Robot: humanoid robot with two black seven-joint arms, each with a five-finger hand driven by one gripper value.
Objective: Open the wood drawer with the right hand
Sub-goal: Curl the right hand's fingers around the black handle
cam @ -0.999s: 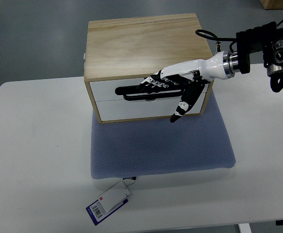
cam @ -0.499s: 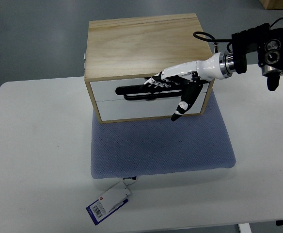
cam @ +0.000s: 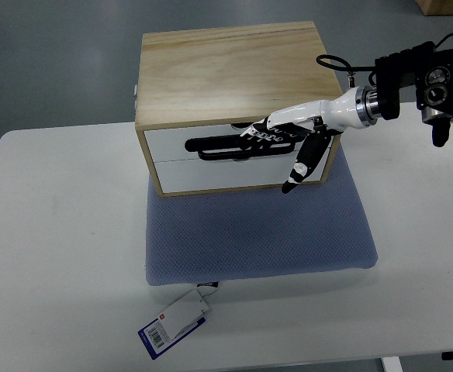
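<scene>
- The right robot hand point(cam: 269, 143) has been shifted slightly rightward, fingers spread along the wood drawer point(cam: 238, 151) front.
- The drawer box sits on a blue cushion point(cam: 257, 229) at the worktop point(cam: 56, 232) rear edge.
- Handle contact is obscured.

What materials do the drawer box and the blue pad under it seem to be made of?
The drawer box looks like pale unfinished wood, with visible grain lines; its drawer fronts look smooth and white, perhaps painted. The blue pad looks like soft fabric with a dotted mesh weave.
</scene>
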